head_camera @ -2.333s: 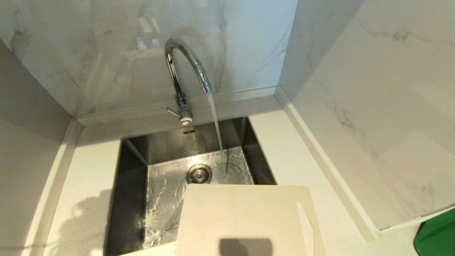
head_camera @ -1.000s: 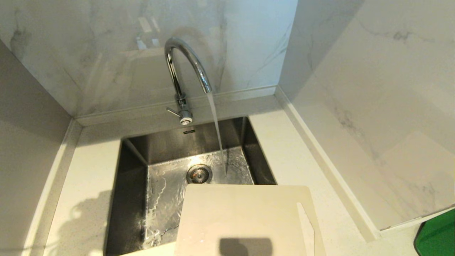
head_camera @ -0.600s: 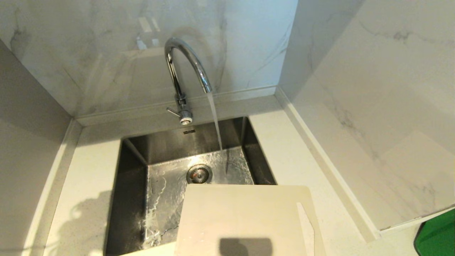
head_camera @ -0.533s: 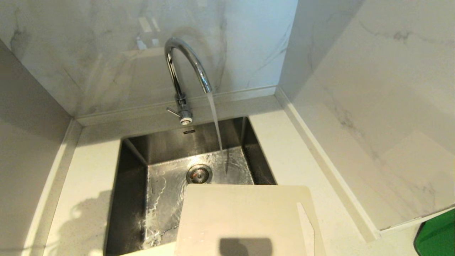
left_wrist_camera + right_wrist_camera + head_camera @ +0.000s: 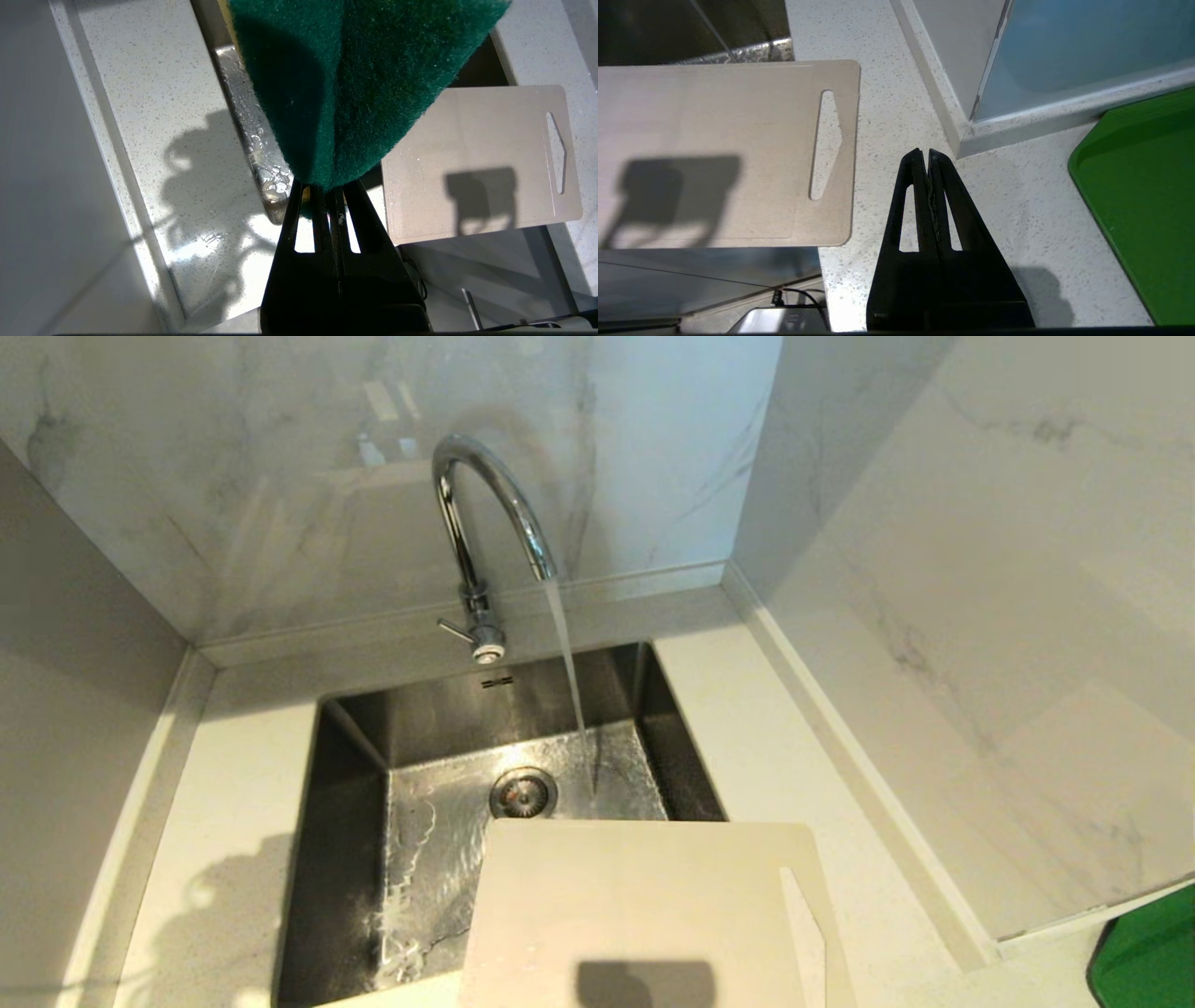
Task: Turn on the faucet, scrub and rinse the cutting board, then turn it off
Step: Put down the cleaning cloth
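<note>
The chrome faucet stands behind the steel sink, and a stream of water runs from its spout into the basin. The cream cutting board lies flat across the sink's front right corner and the counter, with its handle slot to the right. Neither gripper shows in the head view. In the left wrist view my left gripper is shut on a dark green scouring sponge, held above the counter to the left of the cutting board. My right gripper is shut and empty over the counter, right of the cutting board.
Walls close in the sink nook, plain grey on the left, marble at the back and right. A bright green tray lies on the counter at the far right, past the wall's corner. The speckled counter flanks the sink on both sides.
</note>
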{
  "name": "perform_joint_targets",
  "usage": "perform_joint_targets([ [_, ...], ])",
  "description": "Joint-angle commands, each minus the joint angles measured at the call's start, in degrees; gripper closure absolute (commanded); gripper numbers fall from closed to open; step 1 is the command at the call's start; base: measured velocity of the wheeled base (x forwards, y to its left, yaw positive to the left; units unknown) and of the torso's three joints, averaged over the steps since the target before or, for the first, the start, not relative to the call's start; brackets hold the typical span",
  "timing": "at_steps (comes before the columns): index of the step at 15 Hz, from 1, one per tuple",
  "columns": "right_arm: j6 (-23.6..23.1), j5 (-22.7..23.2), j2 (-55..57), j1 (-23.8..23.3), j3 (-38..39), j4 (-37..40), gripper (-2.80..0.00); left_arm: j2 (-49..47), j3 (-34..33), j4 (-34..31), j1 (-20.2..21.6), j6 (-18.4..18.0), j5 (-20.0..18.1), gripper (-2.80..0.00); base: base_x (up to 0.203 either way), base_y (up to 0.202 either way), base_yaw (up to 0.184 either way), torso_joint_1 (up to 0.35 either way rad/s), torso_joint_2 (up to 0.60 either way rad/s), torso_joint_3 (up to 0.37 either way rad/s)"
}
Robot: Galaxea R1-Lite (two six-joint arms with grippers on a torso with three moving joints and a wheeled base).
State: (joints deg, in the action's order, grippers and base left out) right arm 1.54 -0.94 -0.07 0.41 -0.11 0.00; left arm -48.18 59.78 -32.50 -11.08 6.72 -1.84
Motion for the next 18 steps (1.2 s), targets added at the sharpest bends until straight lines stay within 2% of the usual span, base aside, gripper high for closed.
perform_joint_targets([
  [1,1.08,-0.23,-0.01,0.02,0.20,-0.09,0.00,-0.07,0.07,-0.20,0.01,0.05,0.00,0.00,0.000,0.000,0.000,0.000,0.00,0.000],
  [8,1.54,-0.29,-0.01,0.02,0.20,-0.09,0.00,-0.65,-0.37,-0.29,0.01,-0.34,-0.30,0.00,0.000,0.000,0.000,0.000,0.00,0.000],
  [12,1.54,-0.29,-0.01,0.02,0.20,-0.09,0.00,-5.66,-1.86,-1.07,0.58,-2.56,2.06,0.00,0.000,0.000,0.000,0.000,0.00,0.000],
  [16,1.54,-0.29,-0.01,0.02,0.20,-0.09,0.00,-11.76,-0.83,-3.85,0.44,-3.04,1.65,0.00,0.000,0.000,0.000,0.000,0.00,0.000],
  [18,1.54,-0.29,-0.01,0.02,0.20,-0.09,0.00,-15.17,0.81,-3.98,0.51,-5.30,0.57,0.00,0.000,0.000,0.000,0.000,0.00,0.000],
])
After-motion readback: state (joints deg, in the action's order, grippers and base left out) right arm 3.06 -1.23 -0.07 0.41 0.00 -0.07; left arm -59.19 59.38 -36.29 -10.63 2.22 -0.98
